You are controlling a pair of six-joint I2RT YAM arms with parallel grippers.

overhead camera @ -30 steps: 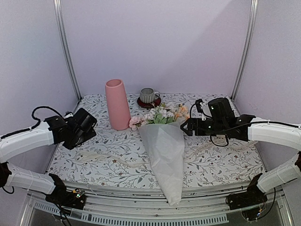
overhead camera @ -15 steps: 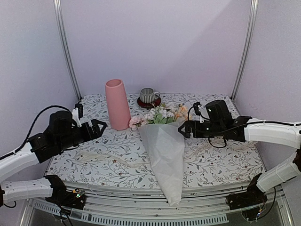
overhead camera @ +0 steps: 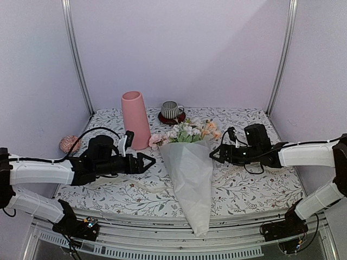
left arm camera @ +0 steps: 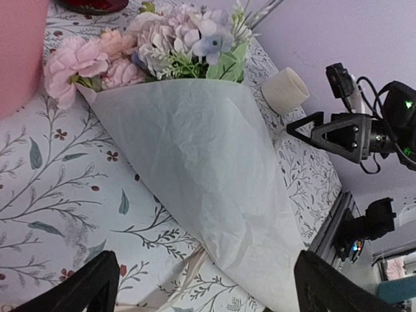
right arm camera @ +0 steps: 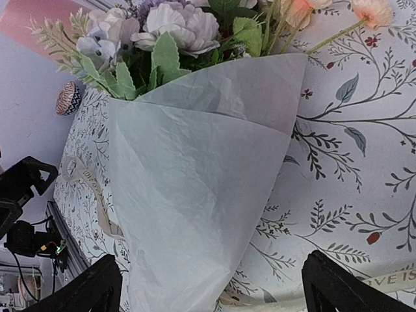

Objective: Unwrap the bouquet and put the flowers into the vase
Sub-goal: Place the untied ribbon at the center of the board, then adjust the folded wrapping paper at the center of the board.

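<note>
The bouquet (overhead camera: 191,173) lies on the table as a white paper cone, narrow end over the front edge. Its flowers (overhead camera: 187,131) in pink, peach and white stick out of the far, wide end. The pink vase (overhead camera: 135,119) stands upright just left of the blooms. My left gripper (overhead camera: 147,162) is open, low over the table just left of the cone and pointing at it. My right gripper (overhead camera: 212,154) is open on the cone's right side, close to the paper. Both wrist views face the paper (left arm camera: 208,162) (right arm camera: 195,169) between wide-set fingers, which hold nothing.
A loose cream ribbon (overhead camera: 114,181) trails over the floral cloth to the left and runs under the cone. A grey striped mug (overhead camera: 172,110) sits on a red coaster at the back. A cream mug (left arm camera: 286,91) stands near the right gripper. A small pink patterned object (overhead camera: 69,143) lies at the left edge.
My left arm has swung in from the left edge and reached right, up to the cone. My right gripper has sunk a little. The bouquet has not moved.
</note>
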